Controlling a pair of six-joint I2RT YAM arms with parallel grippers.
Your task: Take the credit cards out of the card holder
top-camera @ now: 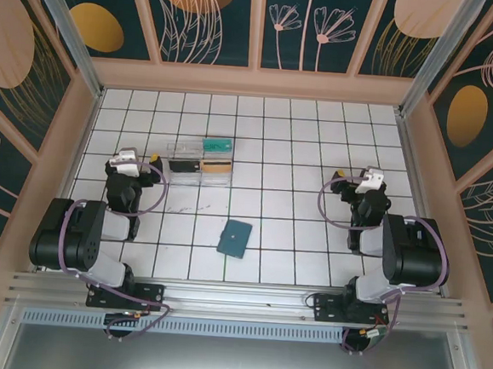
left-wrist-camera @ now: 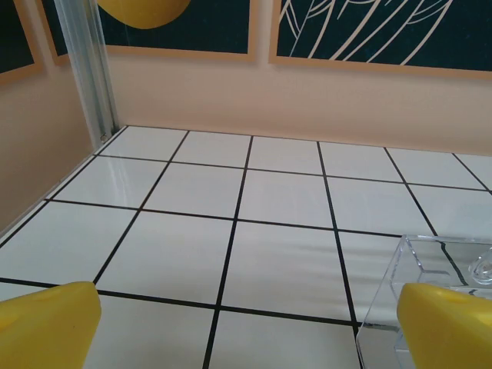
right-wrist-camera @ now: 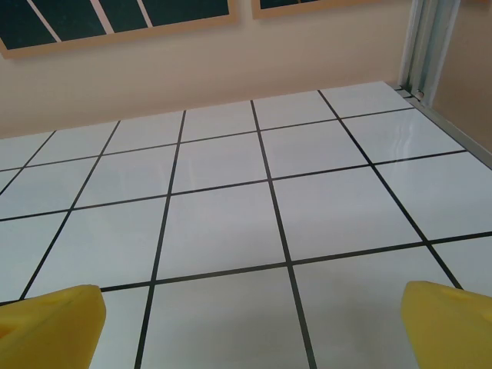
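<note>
On table middle: card holder (top-camera: pixel 235 237), lying flat. Cards (top-camera: pixel 216 170) well apart from it, by clear box (top-camera: pixel 185 151). Left gripper (left-wrist-camera: pixel 246 334) jaws spread wide. Right gripper (right-wrist-camera: pixel 250 330) jaws spread wide.

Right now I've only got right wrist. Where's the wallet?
Observer: The wallet lies flat on the tiles between the two arms, left of your jaws and nearer the bases.
Operator: Cards?
Observer: Three by the clear box: teal card and orange-tan card in its right part, black card in its left.
Operator: And the left jaws?
Observer: Open, at the box's left end, holding nothing.
</note>
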